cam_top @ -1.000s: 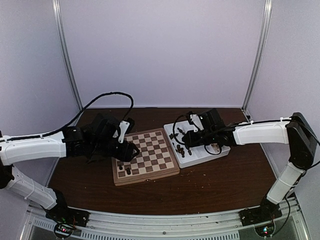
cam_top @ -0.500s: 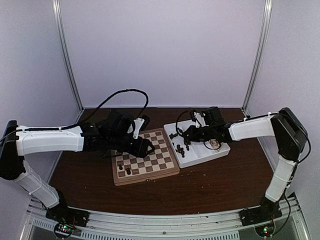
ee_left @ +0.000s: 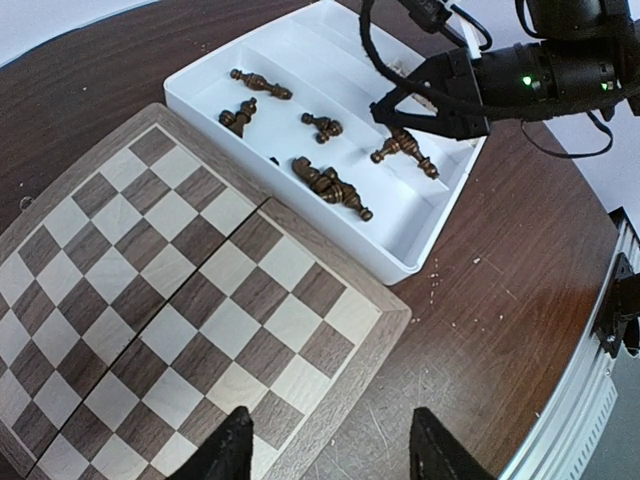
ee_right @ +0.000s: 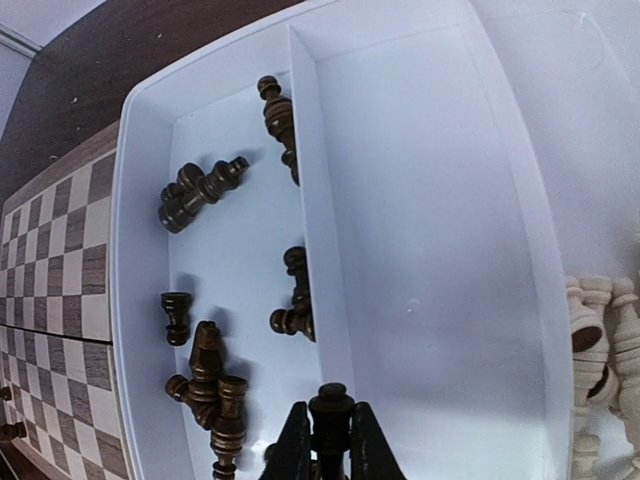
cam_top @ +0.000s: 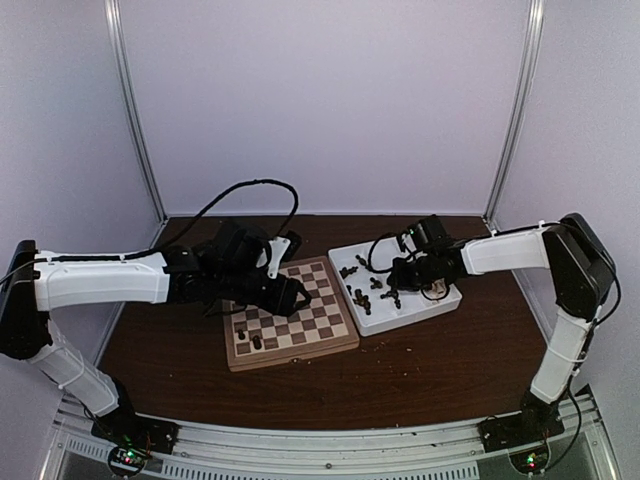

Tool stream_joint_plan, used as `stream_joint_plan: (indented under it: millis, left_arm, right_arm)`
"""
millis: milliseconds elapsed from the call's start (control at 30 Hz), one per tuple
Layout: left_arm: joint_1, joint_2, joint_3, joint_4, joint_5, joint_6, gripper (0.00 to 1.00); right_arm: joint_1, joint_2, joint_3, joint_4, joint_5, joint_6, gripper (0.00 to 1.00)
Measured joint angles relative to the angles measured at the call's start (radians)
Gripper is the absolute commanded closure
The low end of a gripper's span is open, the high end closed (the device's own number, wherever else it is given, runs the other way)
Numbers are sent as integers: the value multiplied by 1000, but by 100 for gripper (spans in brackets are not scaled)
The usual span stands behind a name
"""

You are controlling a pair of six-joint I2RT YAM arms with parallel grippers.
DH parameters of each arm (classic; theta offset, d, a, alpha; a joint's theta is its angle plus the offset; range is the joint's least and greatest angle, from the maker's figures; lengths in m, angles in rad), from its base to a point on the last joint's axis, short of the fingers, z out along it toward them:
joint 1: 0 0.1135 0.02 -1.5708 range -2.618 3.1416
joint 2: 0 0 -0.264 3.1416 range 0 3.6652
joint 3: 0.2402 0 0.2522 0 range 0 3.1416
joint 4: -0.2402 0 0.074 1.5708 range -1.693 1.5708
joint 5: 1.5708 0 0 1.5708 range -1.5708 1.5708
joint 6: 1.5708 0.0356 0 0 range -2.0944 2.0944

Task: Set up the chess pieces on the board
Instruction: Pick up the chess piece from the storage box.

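Note:
The board [cam_top: 300,312] [ee_left: 150,270] lies on the table with two dark chess pieces [cam_top: 248,337] standing near its front left corner. Several more dark chess pieces [ee_left: 330,186] [ee_right: 205,390] lie loose in the white tray [cam_top: 405,312] [ee_left: 430,230] [ee_right: 450,200]. My right gripper [cam_top: 398,283] [ee_left: 378,105] [ee_right: 330,445] hovers over the tray, shut on an upright dark chess piece [ee_right: 330,405]. Above the board's right corner hangs my left gripper [cam_top: 292,296] [ee_left: 335,450], open, nothing between its fingers [ee_left: 235,448].
Pale cream pieces [ee_right: 600,340] lie in the tray's right compartment. A divider wall [ee_right: 320,250] splits the dark pieces' section from a bare one. Crumbs dot the dark wooden table [ee_left: 500,300]. Its metal front edge [ee_left: 600,400] is close by.
The left arm has reached to the right over the board and then held still. The right gripper has drawn back to the right over the tray, staying shut.

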Motion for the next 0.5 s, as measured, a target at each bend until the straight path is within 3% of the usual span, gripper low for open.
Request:
stream_joint_plan:
  millis: [267,500]
  left_arm:
    - [0,0,0,0,-1,0,46]
    - [0,0,0,-3,-2,0,46]
  right_arm:
    - [-3,-50,-16,-27,66,-50,99]
    - [-3,-61,-63,26,16,-68,98]
